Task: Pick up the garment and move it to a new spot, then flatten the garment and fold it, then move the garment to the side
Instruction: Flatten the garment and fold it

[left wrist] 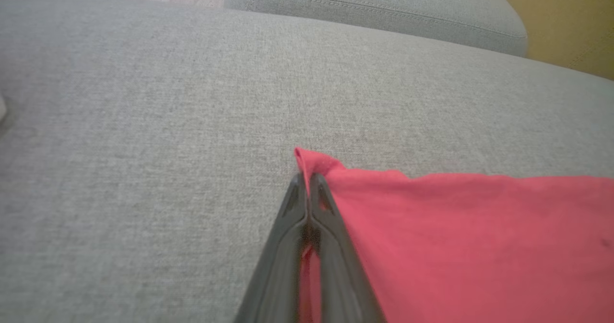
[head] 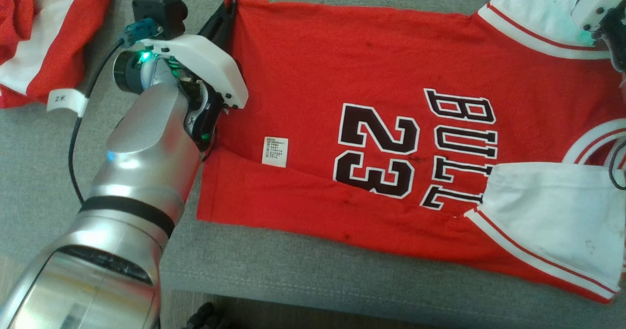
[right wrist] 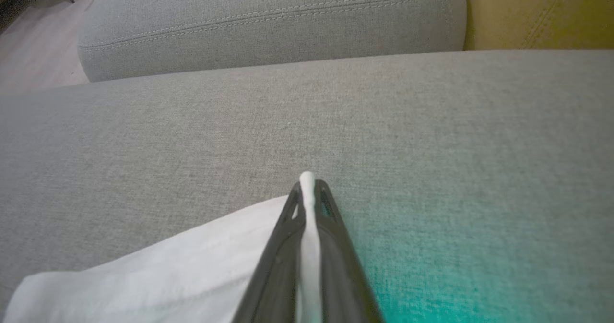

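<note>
Jersey (head: 342, 65) lies spread on the grey cushion (head: 313, 280) in the head view. Wrist views add the grips: left fingers (left wrist: 312, 189) clamped on its red corner, right fingers (right wrist: 321, 199) on its white sleeve edge, cloth poking past both tips.

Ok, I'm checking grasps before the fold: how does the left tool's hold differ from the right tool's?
The left tool pinches a red hem corner of the jersey; the right tool pinches white sleeve fabric. In head view the left tool is at the jersey's left end, the right tool at its right end. Both are shut.
</note>
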Tool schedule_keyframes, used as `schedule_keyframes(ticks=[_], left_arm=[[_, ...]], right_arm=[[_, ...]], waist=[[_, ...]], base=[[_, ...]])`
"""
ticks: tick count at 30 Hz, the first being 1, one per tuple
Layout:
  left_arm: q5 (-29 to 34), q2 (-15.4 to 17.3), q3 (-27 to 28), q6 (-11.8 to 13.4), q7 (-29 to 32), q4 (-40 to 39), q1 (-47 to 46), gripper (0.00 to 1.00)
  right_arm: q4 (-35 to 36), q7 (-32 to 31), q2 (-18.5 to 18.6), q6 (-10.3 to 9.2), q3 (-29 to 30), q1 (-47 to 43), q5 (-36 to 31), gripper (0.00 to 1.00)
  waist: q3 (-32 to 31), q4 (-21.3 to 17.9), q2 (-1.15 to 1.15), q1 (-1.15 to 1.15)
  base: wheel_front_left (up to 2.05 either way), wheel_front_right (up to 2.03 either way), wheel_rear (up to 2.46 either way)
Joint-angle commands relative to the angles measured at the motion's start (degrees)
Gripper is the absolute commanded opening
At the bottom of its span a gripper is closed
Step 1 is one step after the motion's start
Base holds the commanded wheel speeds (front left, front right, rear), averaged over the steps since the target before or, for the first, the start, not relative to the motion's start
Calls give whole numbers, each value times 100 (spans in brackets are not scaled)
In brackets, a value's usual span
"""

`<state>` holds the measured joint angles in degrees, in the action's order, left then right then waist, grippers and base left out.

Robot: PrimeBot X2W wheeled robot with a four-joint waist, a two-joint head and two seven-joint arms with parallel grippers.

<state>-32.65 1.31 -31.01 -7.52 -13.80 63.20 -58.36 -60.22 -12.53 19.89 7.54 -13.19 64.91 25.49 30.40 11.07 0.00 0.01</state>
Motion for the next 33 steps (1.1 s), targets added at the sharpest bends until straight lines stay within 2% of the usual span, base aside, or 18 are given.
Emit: schedule_keyframes(ticks=[1,9,18,24,33], left_arm=[[-46,158,51,4,-65,-42,-201,0],[-225,388,175,4,-114,-183,-113,0],[-291,775,411,4,-118,-832,306,0],[-387,1049,601,4,-119,-1342,767,0],[-588,1379,802,43,-107,-2116,1385,0]], right_arm=[[179,158,-21,-5,-147,-36,104,0],[838,669,133,-5,-544,-286,624,0],[2061,993,474,-5,-774,-1136,1272,0],[3257,1084,716,-5,-575,-1971,1740,0],[5182,694,832,-5,146,-3456,2296,0]], waist=[[-18,-23,0,-1],[-202,-223,0,-1],[-375,-411,0,-1],[-528,-573,0,-1],[-739,-778,0,-1]], base=[[0,0,0],[0,0,0],[0,0,0],[0,0,0],[0,0,0]])
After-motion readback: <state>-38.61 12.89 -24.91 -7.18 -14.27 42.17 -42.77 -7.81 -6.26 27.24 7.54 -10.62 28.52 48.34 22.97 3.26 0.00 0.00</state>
